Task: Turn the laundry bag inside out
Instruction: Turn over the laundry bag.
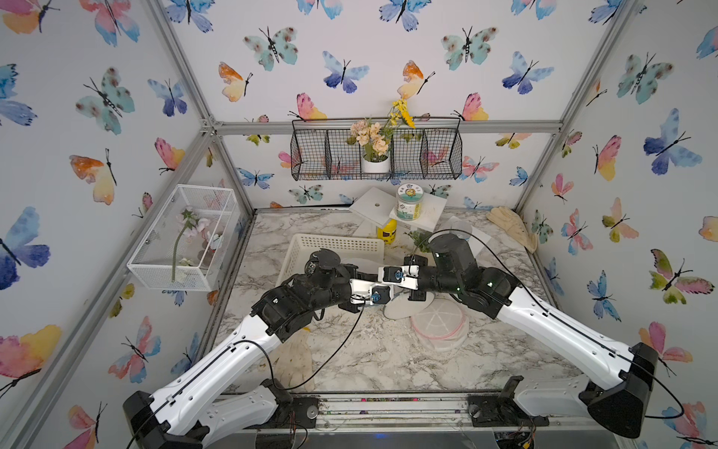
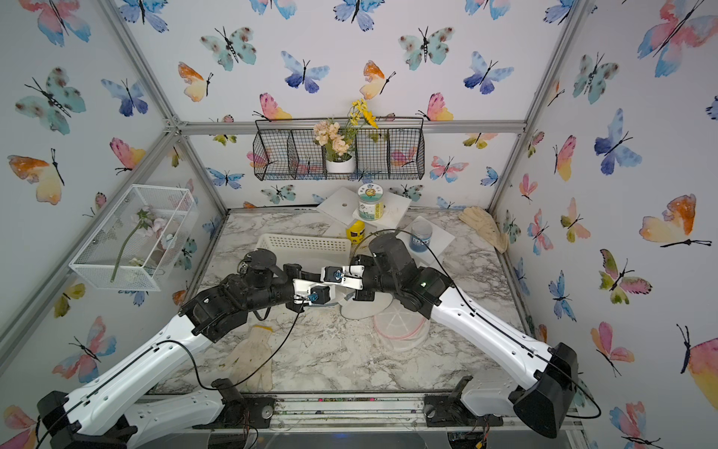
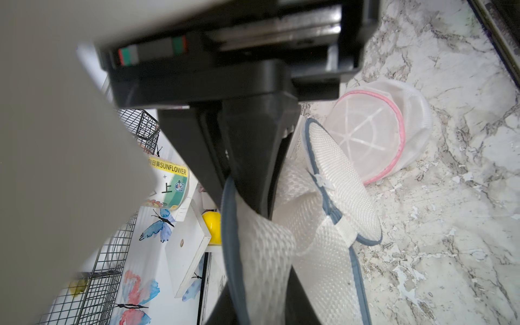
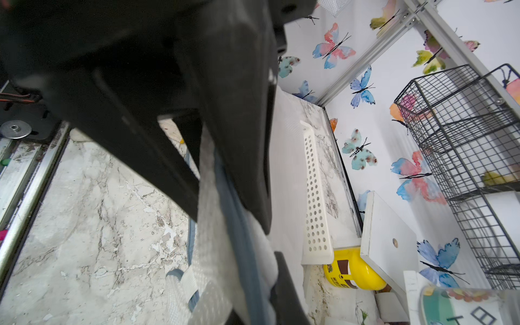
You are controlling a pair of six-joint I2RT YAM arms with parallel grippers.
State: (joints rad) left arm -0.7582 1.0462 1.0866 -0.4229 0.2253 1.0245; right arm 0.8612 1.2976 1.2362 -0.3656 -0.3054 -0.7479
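Two robot arms (image 1: 563,330) meet over mid-table, near one white basket (image 1: 334,243), two gloves (image 2: 250,355) (image 2: 483,227) and one pink-rimmed mesh pouch (image 1: 439,326). One laundry bag (image 3: 337,180), white honeycomb mesh trimmed blue-grey, hangs crumpled between them; left gripper (image 3: 236,194) and right gripper (image 4: 219,202) each pinch its fabric.

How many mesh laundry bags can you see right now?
2. The blue-trimmed laundry bag is mid-table, pinched by the left claw and right claw. The pink-trimmed laundry bag lies beside it. More may be hidden.
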